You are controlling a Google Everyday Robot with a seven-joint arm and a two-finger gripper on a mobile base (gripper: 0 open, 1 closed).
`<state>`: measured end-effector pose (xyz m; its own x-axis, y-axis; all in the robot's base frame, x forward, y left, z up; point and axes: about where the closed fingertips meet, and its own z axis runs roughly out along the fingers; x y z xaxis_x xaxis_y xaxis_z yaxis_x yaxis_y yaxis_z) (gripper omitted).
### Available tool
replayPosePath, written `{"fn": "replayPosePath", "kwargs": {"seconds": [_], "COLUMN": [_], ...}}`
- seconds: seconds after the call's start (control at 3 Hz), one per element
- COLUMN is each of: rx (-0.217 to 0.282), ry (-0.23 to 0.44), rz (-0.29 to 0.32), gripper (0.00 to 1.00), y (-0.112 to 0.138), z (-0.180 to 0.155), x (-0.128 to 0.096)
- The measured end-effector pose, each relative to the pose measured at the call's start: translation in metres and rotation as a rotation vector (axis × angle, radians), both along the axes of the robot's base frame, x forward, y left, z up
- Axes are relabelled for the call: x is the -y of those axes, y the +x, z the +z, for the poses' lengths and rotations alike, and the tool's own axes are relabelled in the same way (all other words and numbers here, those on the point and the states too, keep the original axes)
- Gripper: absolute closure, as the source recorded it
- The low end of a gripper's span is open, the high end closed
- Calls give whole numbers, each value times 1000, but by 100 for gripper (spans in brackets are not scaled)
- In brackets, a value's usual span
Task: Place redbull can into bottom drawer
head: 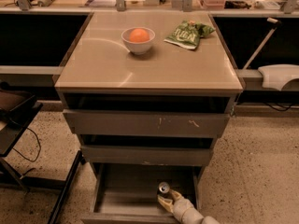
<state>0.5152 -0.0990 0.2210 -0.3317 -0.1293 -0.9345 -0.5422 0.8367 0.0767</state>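
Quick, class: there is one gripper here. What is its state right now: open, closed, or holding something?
Gripper: closed on the redbull can, holding it upright inside the open bottom drawer, towards its right side.

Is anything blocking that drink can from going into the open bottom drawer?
Nothing visible does. The redbull can is already inside the open bottom drawer, near its right wall, at the tip of the end effector.
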Motion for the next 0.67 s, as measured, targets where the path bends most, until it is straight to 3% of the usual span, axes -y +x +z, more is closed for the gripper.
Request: {"fn": "replayPosePath", "kwargs": {"seconds": [0.33, 0.67], "rx": [-88, -88], "ry": [-57, -57], "rz": [-8, -8], "gripper": [100, 100], "y": [-9, -9], "z": [-46, -42], "x": [-6, -6]}}
